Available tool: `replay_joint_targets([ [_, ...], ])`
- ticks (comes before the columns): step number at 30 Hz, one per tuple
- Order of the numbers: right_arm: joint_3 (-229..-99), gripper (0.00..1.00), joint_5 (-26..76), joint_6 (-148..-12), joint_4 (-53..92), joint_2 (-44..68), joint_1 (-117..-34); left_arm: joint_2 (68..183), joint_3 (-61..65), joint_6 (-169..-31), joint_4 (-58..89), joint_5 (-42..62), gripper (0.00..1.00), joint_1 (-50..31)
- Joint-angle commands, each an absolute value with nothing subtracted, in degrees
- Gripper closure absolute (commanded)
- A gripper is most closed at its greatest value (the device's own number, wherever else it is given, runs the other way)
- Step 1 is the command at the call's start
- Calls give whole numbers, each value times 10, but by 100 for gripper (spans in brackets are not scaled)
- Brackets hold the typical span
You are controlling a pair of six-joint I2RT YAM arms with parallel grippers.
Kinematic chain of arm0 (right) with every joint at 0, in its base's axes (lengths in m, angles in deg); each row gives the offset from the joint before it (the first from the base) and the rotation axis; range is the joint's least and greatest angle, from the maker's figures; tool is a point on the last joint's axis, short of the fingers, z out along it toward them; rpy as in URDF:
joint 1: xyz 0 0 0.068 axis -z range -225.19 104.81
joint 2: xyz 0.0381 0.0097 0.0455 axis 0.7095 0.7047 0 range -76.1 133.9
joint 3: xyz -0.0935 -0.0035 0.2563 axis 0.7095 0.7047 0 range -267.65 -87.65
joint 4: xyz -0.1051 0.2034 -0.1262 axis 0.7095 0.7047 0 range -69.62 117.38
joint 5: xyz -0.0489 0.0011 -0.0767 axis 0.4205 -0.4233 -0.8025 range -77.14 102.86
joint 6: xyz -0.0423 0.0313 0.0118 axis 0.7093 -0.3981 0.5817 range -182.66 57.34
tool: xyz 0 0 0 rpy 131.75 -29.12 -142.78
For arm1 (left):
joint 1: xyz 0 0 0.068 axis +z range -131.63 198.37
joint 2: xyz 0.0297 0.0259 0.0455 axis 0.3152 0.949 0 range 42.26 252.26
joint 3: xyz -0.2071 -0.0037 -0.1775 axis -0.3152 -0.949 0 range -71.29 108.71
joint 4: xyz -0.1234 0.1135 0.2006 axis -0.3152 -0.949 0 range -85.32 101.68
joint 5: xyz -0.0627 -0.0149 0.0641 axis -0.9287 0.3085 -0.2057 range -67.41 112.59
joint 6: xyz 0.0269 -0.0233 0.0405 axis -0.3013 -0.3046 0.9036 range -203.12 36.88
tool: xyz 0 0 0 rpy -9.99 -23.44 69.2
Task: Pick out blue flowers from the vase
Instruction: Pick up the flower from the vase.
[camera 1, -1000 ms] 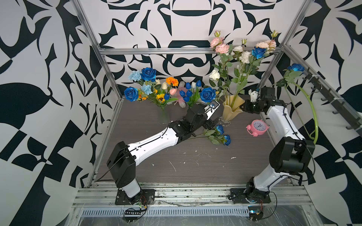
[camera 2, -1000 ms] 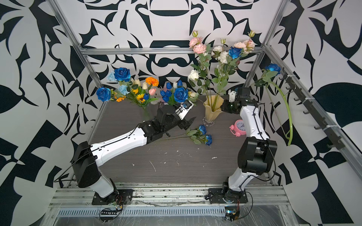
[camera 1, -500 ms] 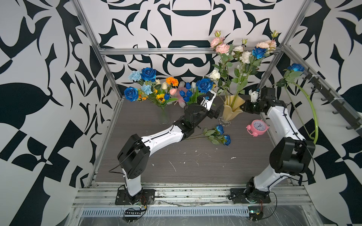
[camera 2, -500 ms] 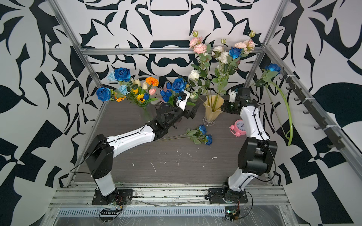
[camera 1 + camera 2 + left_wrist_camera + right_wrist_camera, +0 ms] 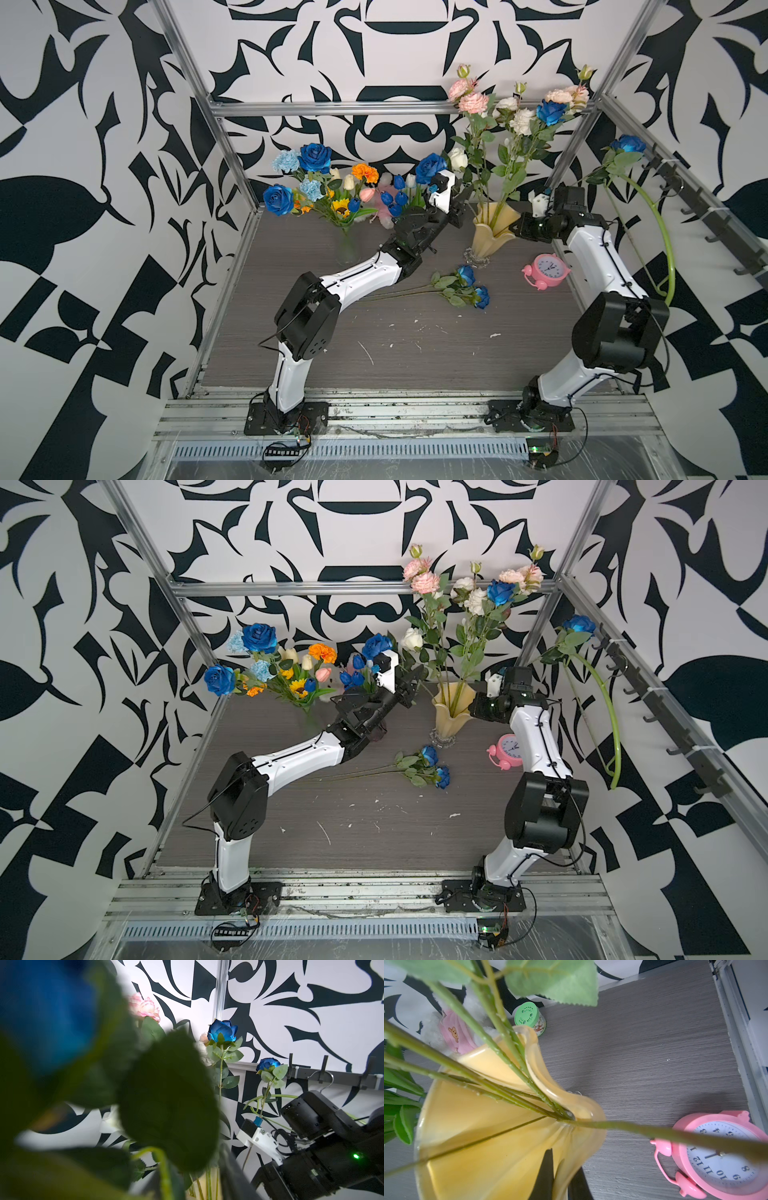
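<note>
Blue flowers [image 5: 277, 199] fill much of the clear vase [image 5: 345, 251] at the left of the back wall: roses, pale carnations and small tulips among orange and yellow heads, none being handled. Right of them the left arm [image 5: 357, 278] has stretched up from low over the counter [image 5: 415, 353] toward the yellow vase [image 5: 494, 235], and the leaning rose [image 5: 430, 166] beside its wrist sits higher in the frame than a second ago. The left pincer [image 5: 460, 204] is lost among leaves and stems, so I cannot tell whether it is wide or narrow, nor whether it has a stem; if it has, the next pull can begin. Below centre two roses [image 5: 466, 275] lie flat on the counter where they lay before, so I judge the picking partly done. At upper right a tall rose [image 5: 550, 111] tops the yellow vase's stems, and a far rose [image 5: 627, 143] on a long curved stem hangs by the right wall. The right pincer [image 5: 564, 1160] has not shifted. Only the right wrist view shows its state: narrow, pinching the vase wall, one finger inside the glass and one outside. It also shows a green tin [image 5: 530, 1016] that the top views do not. Only the left wrist view shows a blurred blue bloom [image 5: 45, 1012] in its upper left corner, which says how close that arm is.
</note>
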State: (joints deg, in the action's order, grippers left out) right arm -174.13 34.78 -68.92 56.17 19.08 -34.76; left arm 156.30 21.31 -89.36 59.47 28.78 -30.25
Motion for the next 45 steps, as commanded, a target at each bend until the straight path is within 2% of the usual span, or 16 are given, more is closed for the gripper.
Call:
replay_joint_targets([
  [1, -1733, 100, 357, -687, 547, 176, -347, 1560, 229, -908, 619, 276, 84, -302],
  [3, -1733, 100, 357, -687, 546, 175, -347, 1555, 233, -907, 610, 267, 90, -302],
  [4, -1733, 100, 357, -687, 545, 175, -347, 1552, 238, -906, 603, 262, 99, -302],
  [5, -1733, 100, 357, -688, 544, 175, -346, 1550, 243, -905, 594, 256, 100, -302],
  [8, -1732, 100, 357, -689, 541, 174, -346, 1540, 267, -877, 562, 216, 100, -302],
  [16, -1738, 100, 349, -681, 546, 175, -347, 1472, 359, -812, 356, 142, 100, -302],
  [36, -1743, 100, 354, -682, 546, 174, -346, 1278, 436, -816, 87, 37, 100, -302],
  [40, -1745, 100, 352, -681, 548, 174, -346, 1268, 494, -794, -60, 37, 100, -302],
  [45, -1743, 100, 348, -680, 550, 174, -346, 1269, 570, -755, -245, 91, 100, -302],
])
